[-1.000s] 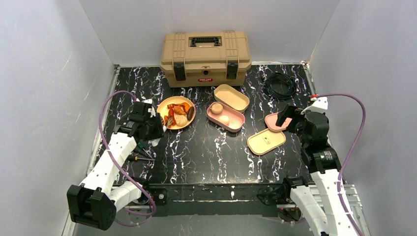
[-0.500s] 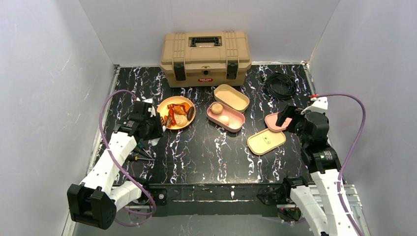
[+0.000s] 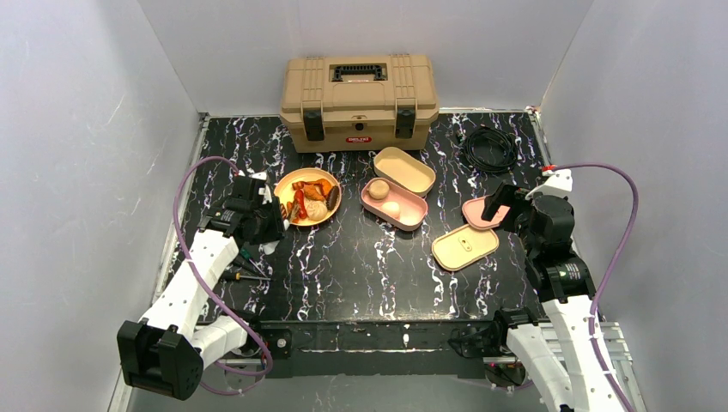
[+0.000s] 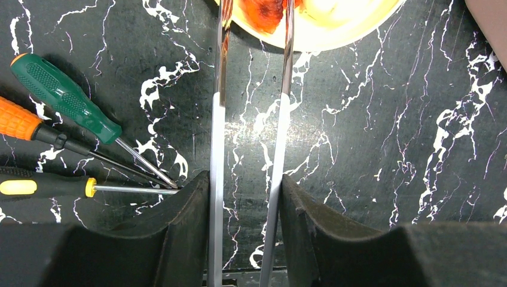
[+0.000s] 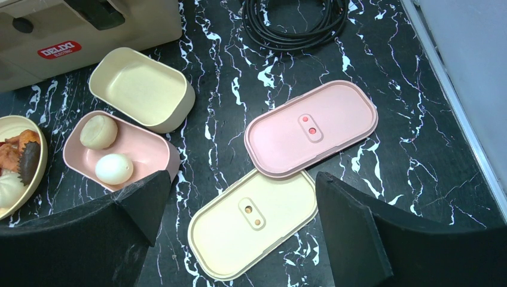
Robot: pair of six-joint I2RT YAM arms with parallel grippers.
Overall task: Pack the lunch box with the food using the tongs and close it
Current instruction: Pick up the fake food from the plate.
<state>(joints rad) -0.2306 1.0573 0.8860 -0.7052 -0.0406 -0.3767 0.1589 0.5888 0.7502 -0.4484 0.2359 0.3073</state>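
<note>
— Is there any writing to read?

— Only on the tan toolbox [image 3: 359, 99] at the back of the black marbled counter [image 3: 360, 266]. Its red label [image 5: 58, 49] seems to say "DELIXI"; the smaller line beneath is too fine to read.

— And the left pincer [image 4: 244, 179]?

— It is clamped on the metal tongs [image 4: 217, 131], one finger pressing each arm. The tong arms reach over the yellow plate [image 4: 323, 42], with an orange-red chunk [image 4: 261, 11] between them. Whether they pinch it cannot be told.

— Where is the lunch box?

— It lies in pieces near mid-counter. The pink tray [image 5: 143, 149] holds a tan bun [image 5: 98, 131] and a white egg [image 5: 113, 168]. The cream tray [image 5: 140, 89] sits just behind it. The pink lid [image 5: 311, 128] overlaps the cream lid [image 5: 254, 221], to the right of the trays.

— The right pincer [image 5: 240, 179]?

— Its fingers are spread wide above the lids, holding nothing.

— Anything else?

— Green [image 4: 63, 95], orange [image 4: 18, 119] and yellow-banded [image 4: 36, 187] screwdrivers lie beside the left pincer, and a black cable coil [image 5: 293, 24] lies at the back right.
</note>
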